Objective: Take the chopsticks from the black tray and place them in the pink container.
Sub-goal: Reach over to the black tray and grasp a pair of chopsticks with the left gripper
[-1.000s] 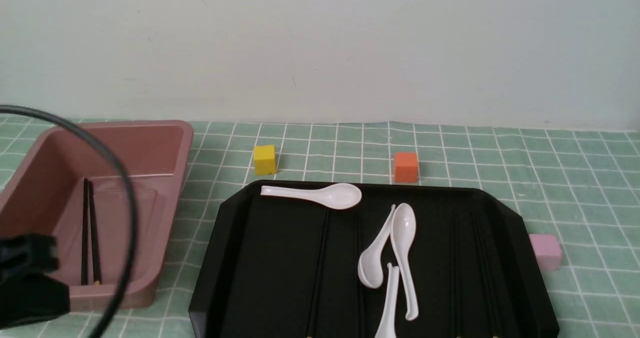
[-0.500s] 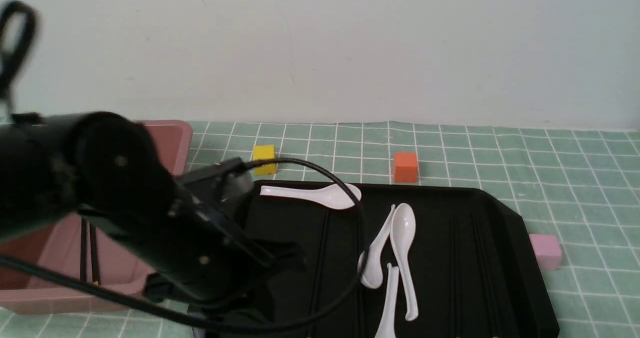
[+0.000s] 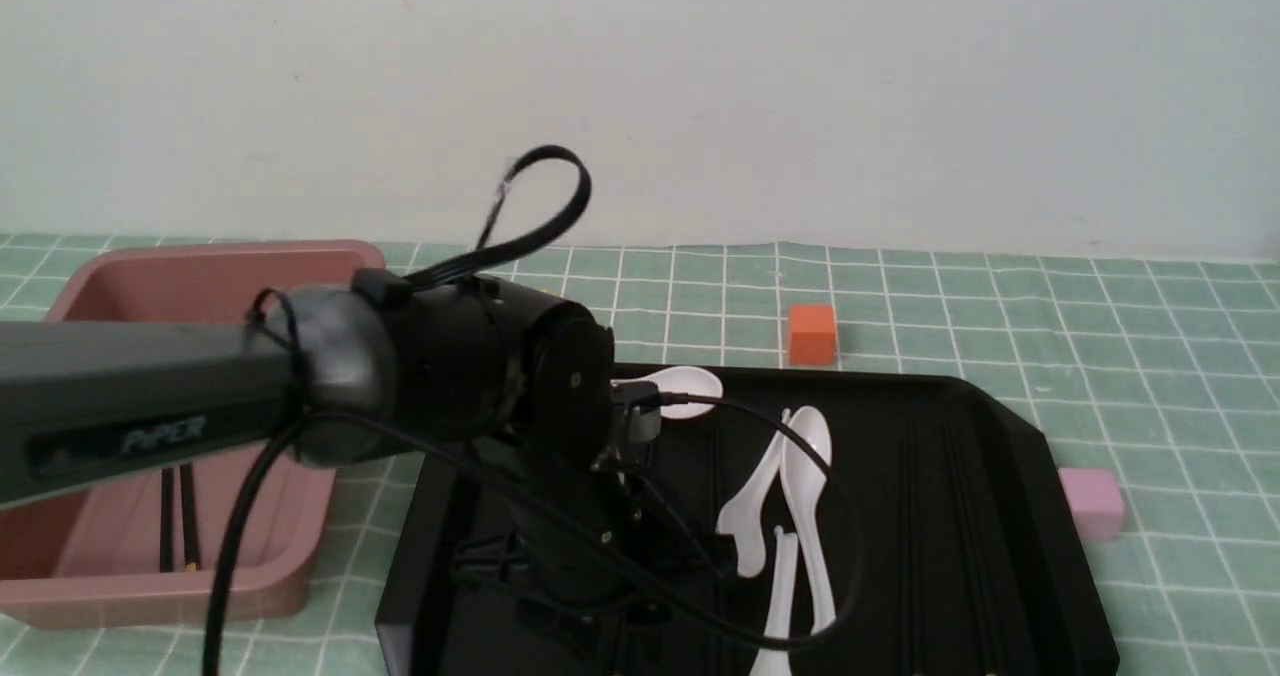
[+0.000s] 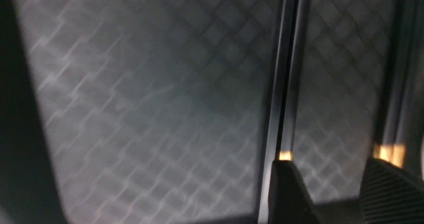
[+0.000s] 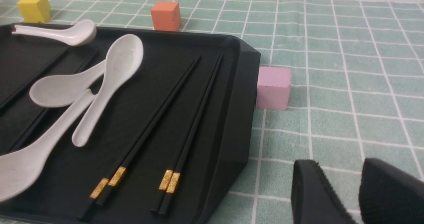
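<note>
Spanning the left part of the black tray (image 3: 1000,476), the left arm (image 3: 130,421) is seen with its wrist turned down toward the tray floor. In the blurred left wrist view the left gripper (image 4: 328,174) is found just above that floor with its fingers (image 4: 286,194) spread apart, bare tray showing between them. One fingertip is set at the gold band of a pair of chopsticks (image 4: 288,84), the other at the gold band of a second pair. Whether either pair is touched cannot be told. Two more pairs of chopsticks (image 5: 150,124) are laid lengthwise on the right part of the tray, their gold-banded ends toward its near edge. White soup spoons (image 3: 808,456) are scattered over the tray's middle and far edge. The pink container (image 3: 215,256) is placed just left of the tray, and two chopsticks (image 3: 167,516) are lying on its bottom. An orange cube (image 3: 811,333) and a yellow cube (image 5: 33,8) are set beyond the tray's far edge, and a pale pink cube (image 3: 1090,501) just beside its right edge. The right gripper (image 5: 346,177) is held over the green checked cloth (image 3: 1150,356) off the tray's near right corner, its fingers parted by a narrow gap through which cloth is seen.
</note>
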`<state>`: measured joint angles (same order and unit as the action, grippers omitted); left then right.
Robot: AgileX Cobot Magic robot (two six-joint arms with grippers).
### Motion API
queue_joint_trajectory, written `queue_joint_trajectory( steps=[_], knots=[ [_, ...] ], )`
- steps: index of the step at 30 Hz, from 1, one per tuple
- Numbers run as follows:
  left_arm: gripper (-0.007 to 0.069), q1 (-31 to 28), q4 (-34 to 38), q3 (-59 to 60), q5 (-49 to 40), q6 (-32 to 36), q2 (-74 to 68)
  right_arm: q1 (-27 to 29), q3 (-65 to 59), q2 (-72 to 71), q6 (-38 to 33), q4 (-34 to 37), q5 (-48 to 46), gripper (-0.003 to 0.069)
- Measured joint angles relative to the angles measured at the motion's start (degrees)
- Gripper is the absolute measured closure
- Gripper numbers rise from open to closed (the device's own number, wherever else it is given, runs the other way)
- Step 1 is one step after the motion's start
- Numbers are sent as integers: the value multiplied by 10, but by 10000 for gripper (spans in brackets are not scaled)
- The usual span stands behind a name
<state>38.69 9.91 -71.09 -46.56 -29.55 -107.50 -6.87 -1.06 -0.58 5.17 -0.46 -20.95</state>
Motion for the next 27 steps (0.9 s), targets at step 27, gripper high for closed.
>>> queue_joint_trajectory(
  steps=[27],
  knots=[
    [398, 0, -93, -37, -15, -88, -73, 0, 0, 0, 0, 0, 0, 419]
  ],
)
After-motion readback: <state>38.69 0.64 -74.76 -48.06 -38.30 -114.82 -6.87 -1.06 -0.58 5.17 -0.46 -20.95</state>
